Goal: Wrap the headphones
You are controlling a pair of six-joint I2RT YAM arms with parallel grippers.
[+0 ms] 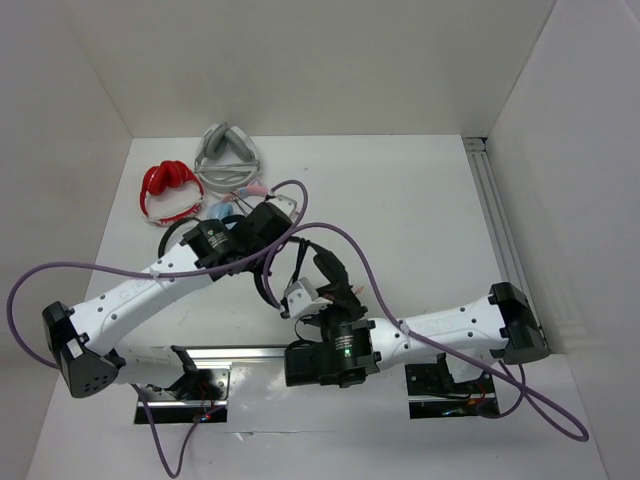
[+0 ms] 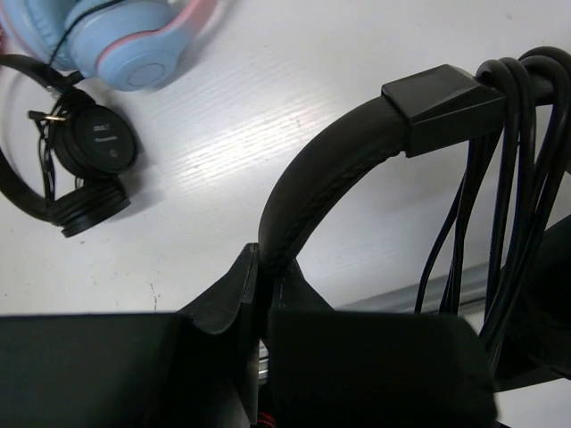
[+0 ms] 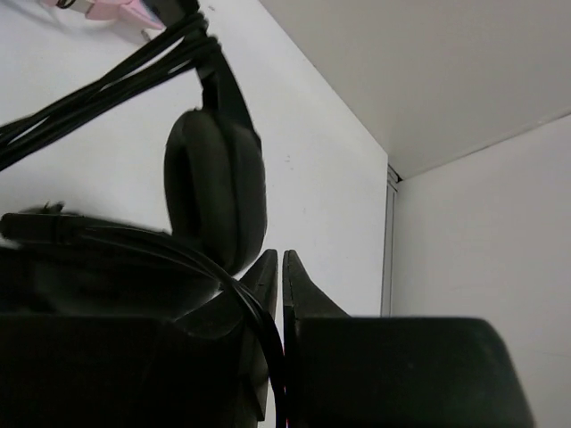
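Observation:
The large black headphones (image 2: pixel 321 169) hang between my two grippers above the middle of the table, showing as a dark arc (image 1: pixel 268 280) in the top view. My left gripper (image 2: pixel 265 254) is shut on their padded band. Several loops of the thin black cable (image 2: pixel 522 152) lie over the band beside its slider block (image 2: pixel 442 107). In the right wrist view a padded ear cup (image 3: pixel 214 187) hangs just left of my right gripper (image 3: pixel 280 259). Its jaws stand almost together, and a strand of the cable (image 3: pixel 254 308) runs down into the narrow gap between them.
A smaller black pair (image 2: pixel 85 156) and a pink-and-blue pair (image 2: pixel 134 36) lie left of the held band. Red headphones (image 1: pixel 168 190) and grey headphones (image 1: pixel 228 155) sit at the back left. An aluminium rail (image 1: pixel 495 210) runs along the right wall. White walls enclose the table.

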